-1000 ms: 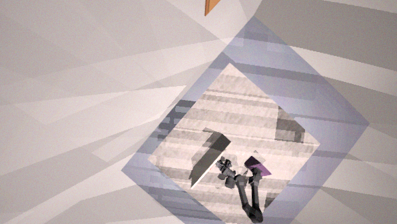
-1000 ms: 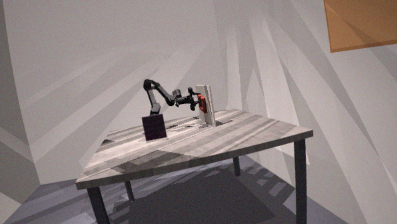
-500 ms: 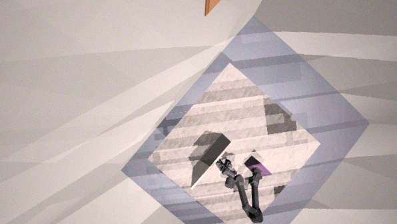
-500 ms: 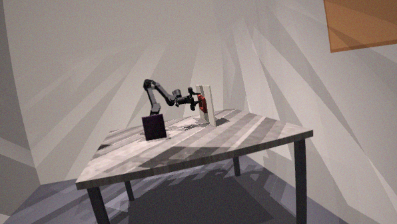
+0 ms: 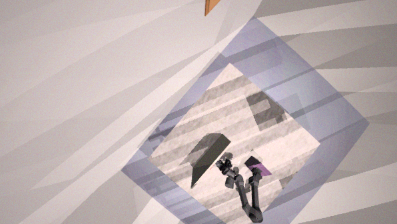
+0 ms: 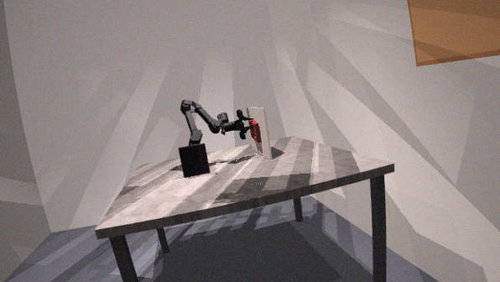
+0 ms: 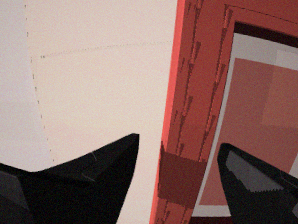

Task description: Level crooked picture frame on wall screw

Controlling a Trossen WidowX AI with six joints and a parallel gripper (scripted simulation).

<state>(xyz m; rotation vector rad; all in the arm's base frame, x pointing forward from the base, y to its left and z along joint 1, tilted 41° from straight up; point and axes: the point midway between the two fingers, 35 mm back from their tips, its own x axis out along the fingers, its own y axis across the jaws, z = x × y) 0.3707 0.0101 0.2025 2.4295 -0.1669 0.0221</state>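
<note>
The red picture frame (image 6: 255, 131) (image 7: 200, 75) hangs against the pale upright panel (image 6: 267, 148) (image 7: 100, 90). In the wrist view its left side bar leans, upper end to the right, and does not run parallel with the panel's left edge. Its right part is out of view there. The screw and the notched strip are hidden. My gripper (image 5: 218, 163) (image 6: 252, 123) (image 7: 180, 147) is partly open at the frame's left bar. One finger shows left of the bar over the panel, the other right of it over the picture. Gaps show between the bar and both fingertips.
The panel stands on the wooden table (image 5: 230, 75) (image 6: 335, 161). A dark purple block (image 5: 263, 169) (image 6: 194, 160) stands by the arm's base. An orange panel (image 5: 210, 6) (image 6: 457, 33) is high up, away from the table. Striped shadows cross the walls and table.
</note>
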